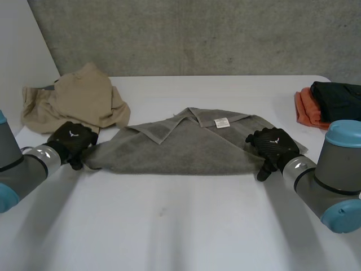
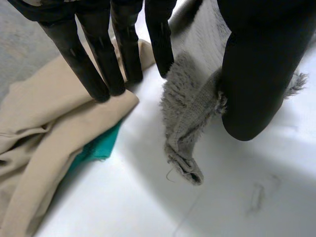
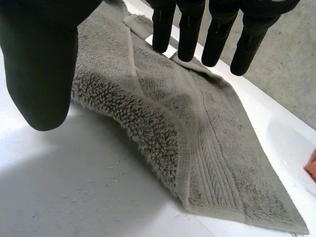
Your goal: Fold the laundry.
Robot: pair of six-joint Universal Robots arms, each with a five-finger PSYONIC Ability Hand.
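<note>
A grey towel (image 1: 180, 149) lies partly folded in the middle of the white table (image 1: 180, 231), a white label (image 1: 221, 122) showing near its far edge. My left hand (image 1: 72, 144) is at the towel's left corner. In the left wrist view that fuzzy corner (image 2: 190, 113) lies on the table between the straight fingers (image 2: 98, 64) and the thumb, which touches it without pinching. My right hand (image 1: 273, 148) rests at the towel's right end. Its fingers (image 3: 187, 34) are straight and spread above the towel (image 3: 197, 133), holding nothing.
A tan garment (image 1: 84, 101) is heaped at the back left, close to my left hand, with a teal cloth (image 2: 98, 145) under its edge. Folded orange (image 1: 307, 108) and dark (image 1: 338, 100) clothes sit at the back right. A grey wall stands behind the table.
</note>
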